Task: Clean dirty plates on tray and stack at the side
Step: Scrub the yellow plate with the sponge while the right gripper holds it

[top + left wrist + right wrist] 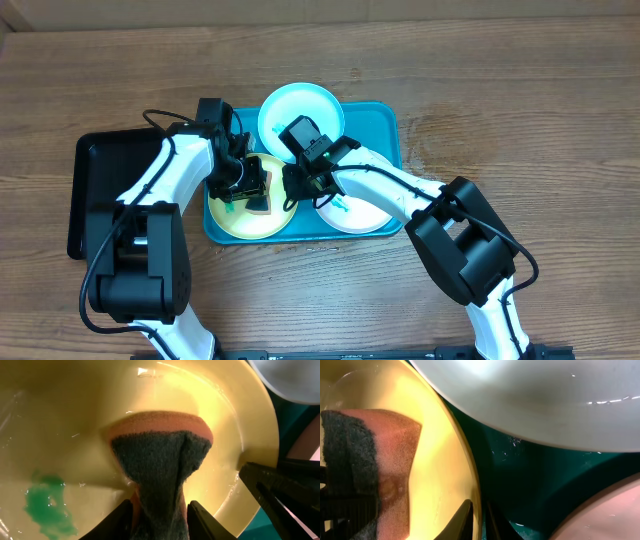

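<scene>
- Orange sponge (160,450) with a dark grey scouring face is clamped between the left gripper (160,522) fingers. Its long axis runs straight out from them, its end pressed onto the yellow-green plate (75,410).
- A wet green smear (47,505) lies on that plate beside the sponge, on the side away from the right gripper (477,522), which pinches the plate's rim.
- Beyond the grippers lie the light blue plate (300,110) and the smeared white plate (355,218), all inside the teal tray (385,120).
- The tray's long axis runs across the wooden table (520,100); a black tray (100,170) sits outside the left arm.
</scene>
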{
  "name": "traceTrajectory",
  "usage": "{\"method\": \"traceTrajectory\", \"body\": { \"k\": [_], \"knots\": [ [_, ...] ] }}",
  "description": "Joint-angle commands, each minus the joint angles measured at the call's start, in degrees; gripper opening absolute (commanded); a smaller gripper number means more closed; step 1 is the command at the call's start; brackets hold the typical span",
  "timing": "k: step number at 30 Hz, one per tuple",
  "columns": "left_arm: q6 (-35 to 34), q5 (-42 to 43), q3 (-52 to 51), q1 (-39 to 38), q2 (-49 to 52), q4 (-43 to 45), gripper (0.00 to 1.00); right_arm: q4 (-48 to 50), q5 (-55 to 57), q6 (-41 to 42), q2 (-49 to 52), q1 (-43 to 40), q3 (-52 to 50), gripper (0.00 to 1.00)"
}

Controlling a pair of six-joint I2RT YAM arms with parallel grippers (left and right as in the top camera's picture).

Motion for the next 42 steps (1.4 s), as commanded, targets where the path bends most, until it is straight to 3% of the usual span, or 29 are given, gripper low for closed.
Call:
{"method": "traceTrajectory", "body": {
  "k": [1, 9, 17, 24, 29, 33, 42],
  "knots": [
    [0.09, -1.60, -1.11, -0.26, 0.94, 1.31, 0.40, 0.39, 0.39, 0.28, 0.07, -0.04, -0.31, 0.12],
    [-0.85, -1.27, -1.16, -0.26, 0.94, 3.43, 0.38, 0.37, 0.39, 0.28, 0.07, -0.04, -0.31, 0.12],
    [-0.85, -1.22, -1.31, -0.26, 0.94, 2.21, 0.30, 0.39, 0.42, 0.28, 0.07, -0.07, -0.31, 0.12],
    [-0.83, -1.27, -4.04, -0.48, 0.94, 4.28, 0.34, 0.37, 0.39, 0.28, 0.07, -0.04, -0.31, 0.12],
    [-0.83, -1.90, -4.04, -0.37, 0.94, 4.72, 0.26, 0.37, 0.39, 0.28, 0.07, -0.07, -0.31, 0.12],
    [-0.83, -6.19, -4.04, -0.37, 0.94, 4.57, 0.06, 0.35, 0.39, 0.28, 0.07, -0.07, -0.31, 0.12],
    [-0.87, -26.99, -4.04, -0.37, 0.94, 0.74, 0.04, 0.28, 0.39, 0.26, 0.07, -0.04, -0.31, 0.12]
  ]
}}
